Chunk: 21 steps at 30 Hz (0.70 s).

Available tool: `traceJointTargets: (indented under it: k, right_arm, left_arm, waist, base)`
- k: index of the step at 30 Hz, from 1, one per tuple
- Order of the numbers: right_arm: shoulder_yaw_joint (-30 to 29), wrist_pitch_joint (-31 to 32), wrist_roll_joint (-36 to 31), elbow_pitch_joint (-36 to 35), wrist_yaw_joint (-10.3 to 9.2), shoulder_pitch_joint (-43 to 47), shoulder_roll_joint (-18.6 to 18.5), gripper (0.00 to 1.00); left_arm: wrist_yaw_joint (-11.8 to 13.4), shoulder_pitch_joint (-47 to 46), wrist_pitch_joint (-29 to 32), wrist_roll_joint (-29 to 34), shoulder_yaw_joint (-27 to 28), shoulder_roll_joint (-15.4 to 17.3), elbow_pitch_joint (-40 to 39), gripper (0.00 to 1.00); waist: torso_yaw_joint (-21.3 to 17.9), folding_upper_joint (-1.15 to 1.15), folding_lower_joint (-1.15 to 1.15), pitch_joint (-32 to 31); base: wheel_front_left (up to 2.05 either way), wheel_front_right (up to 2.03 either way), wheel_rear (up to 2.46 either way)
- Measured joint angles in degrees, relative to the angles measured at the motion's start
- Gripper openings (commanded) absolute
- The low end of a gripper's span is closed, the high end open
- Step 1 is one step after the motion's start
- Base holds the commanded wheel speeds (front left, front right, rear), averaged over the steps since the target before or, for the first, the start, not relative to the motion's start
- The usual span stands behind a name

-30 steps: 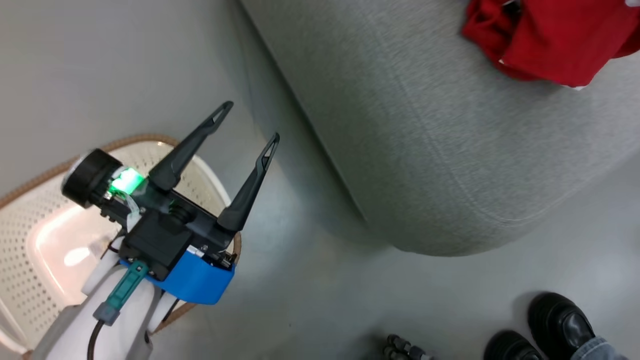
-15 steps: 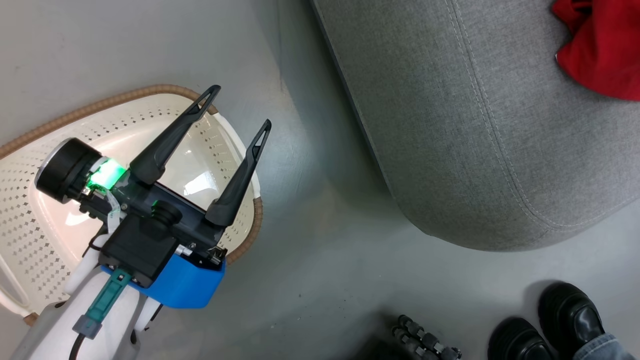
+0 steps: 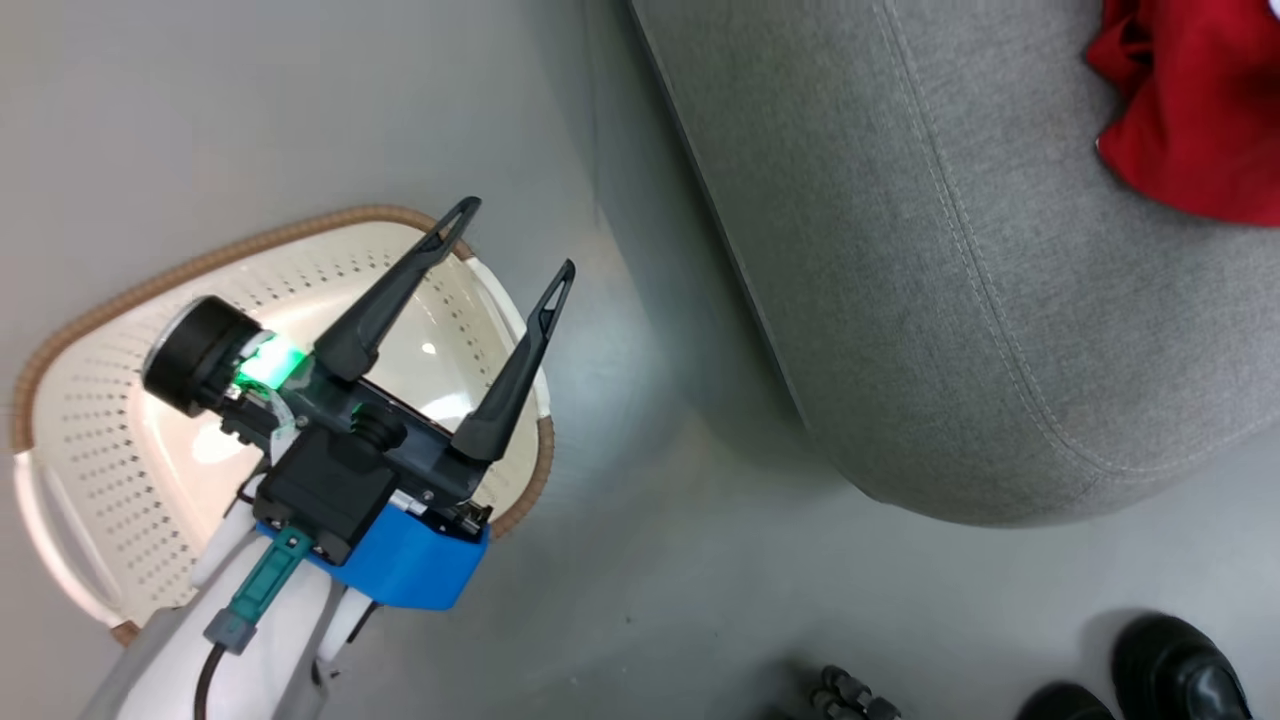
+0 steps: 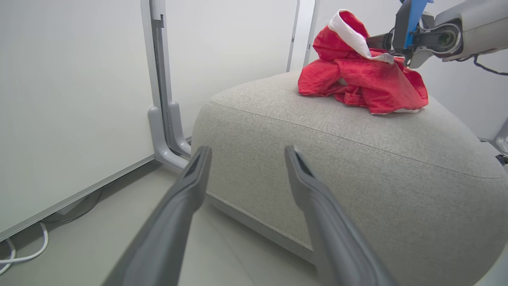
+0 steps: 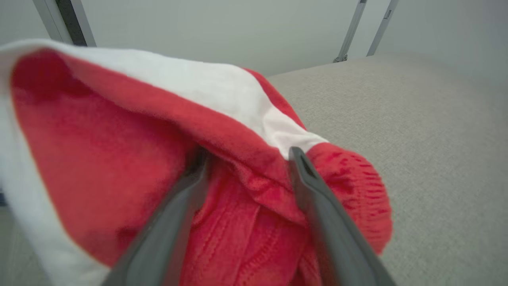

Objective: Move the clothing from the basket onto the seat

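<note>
Clothing (image 4: 357, 79) lies in a crumpled red heap on top of the seat (image 4: 337, 167), well back from the rounded front edge that the left wrist view faces. The right gripper (image 5: 248, 153) is pushed into that heap with its jaws spread wide, clamping nothing, yet a white-trimmed fold (image 5: 206, 87) lies just beyond both fingertips and more red cloth fills the gap between them. The left gripper (image 3: 516, 237) hangs over the basket (image 3: 100, 450) with its jaws wide apart and nothing in them. The basket's pale bottom looks bare wherever that arm does not cover it, so we judge the move to be close to done. The trouble we expect lies in the pull-back: soft cloth that catches on a fingertip can ride along with the arm, and a straight retreat could drag the fold, or the whole loose heap, toward the seat's edge and down onto the floor (image 3: 650, 600). We would lift the right arm up and out along its own fingers, slowly, and watch whether the fold stays behind. We cannot tell whether any cloth is caught in the slots near the fingertips. A person's black shoe (image 3: 1185, 665) stands on the floor near the seat's corner, so a wide swing or a roll of the base that way could strike it.
</note>
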Motion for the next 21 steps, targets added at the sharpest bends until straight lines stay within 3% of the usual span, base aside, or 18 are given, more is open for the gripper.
traceJointTargets:
  k: [12,21]
  right_arm:
    - [5.1,0.0,-1.6,-0.6,0.00,10.3,-2.7,1.00]
    - [6.7,0.3,0.5,-6.3,0.00,23.8,-3.3,1.00]
  left_arm:
    - [-0.2,4.2,-1.1,-3.4,1.0,-7.7,7.1,1.00]
    - [-1.0,11.9,-1.2,-5.7,5.1,-12.3,11.9,1.00]
  waist:
    - [4.4,0.00,-0.01,-12.3]
    - [9.3,0.00,-0.02,-24.2]
  base:
    - [0.00,0.00,0.00]
    - [0.00,0.00,0.00]
